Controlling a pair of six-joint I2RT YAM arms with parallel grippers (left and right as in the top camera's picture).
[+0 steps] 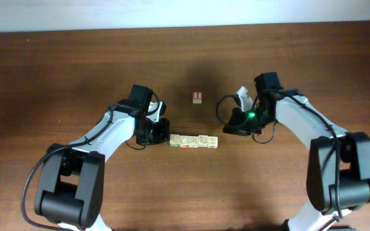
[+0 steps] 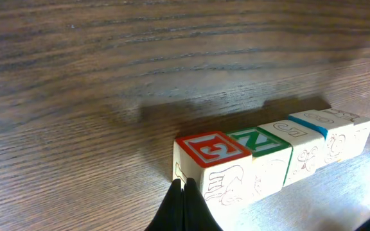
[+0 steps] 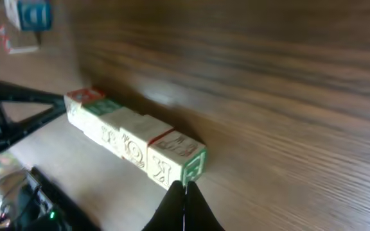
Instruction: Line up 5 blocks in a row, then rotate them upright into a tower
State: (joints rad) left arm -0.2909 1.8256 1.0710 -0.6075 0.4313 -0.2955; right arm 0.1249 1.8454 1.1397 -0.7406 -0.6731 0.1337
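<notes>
Blocks (image 1: pixel 194 141) just below the middle of the overhead frame: five in one tight row on the worktop (image 1: pixel 76 58), face to face, none lifted. In the left wrist view, running from bottom centre up toward the right edge; in the right wrist view, from left of centre down to bottom centre.

Left pincer (image 2: pixel 184 196) fully closed and empty, tips at the lower corner of the row's near end block, seemingly touching it. Right pincer (image 3: pixel 185 196) likewise closed on nothing, tips at the opposite end block. Separate red cube (image 1: pixel 197 97) above the row, well apart.

Probably light, stiff, hard-edged wood, not fragile. Smooth printed faces, so more apt to skid under a push than to tip. Best taken across two opposite flat side faces, low and square, one block at a time. Hardly any room for fingers between touching neighbours. Corner nudges likely to swing the whole row.
</notes>
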